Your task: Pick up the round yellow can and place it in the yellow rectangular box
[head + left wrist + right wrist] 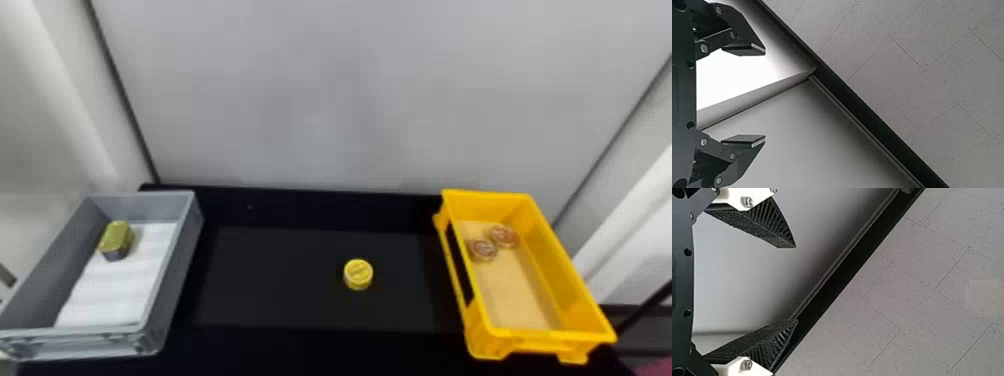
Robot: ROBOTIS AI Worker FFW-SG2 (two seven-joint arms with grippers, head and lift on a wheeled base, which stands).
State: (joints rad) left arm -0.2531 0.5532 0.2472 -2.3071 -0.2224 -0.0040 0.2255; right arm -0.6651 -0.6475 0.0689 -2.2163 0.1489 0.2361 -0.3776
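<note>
The round yellow can (358, 274) stands on the black table between two boxes, nearer the yellow one. On the right of the head view is the yellow rectangular box (575, 280), holding two small round tins (503, 236) on its tan bottom toward the far end. In the left wrist view my left gripper (765, 95) is open, its fingers wide apart with nothing between them. The right wrist view has my right gripper (796, 284) open as well, holding nothing. Walls and ceiling lie beyond both grippers, away from the can.
A grey box (182, 250) with a white liner stands at the left, with a green-gold tin (117, 240) inside. Behind the black table (300, 280) rises a grey wall panel (340, 100).
</note>
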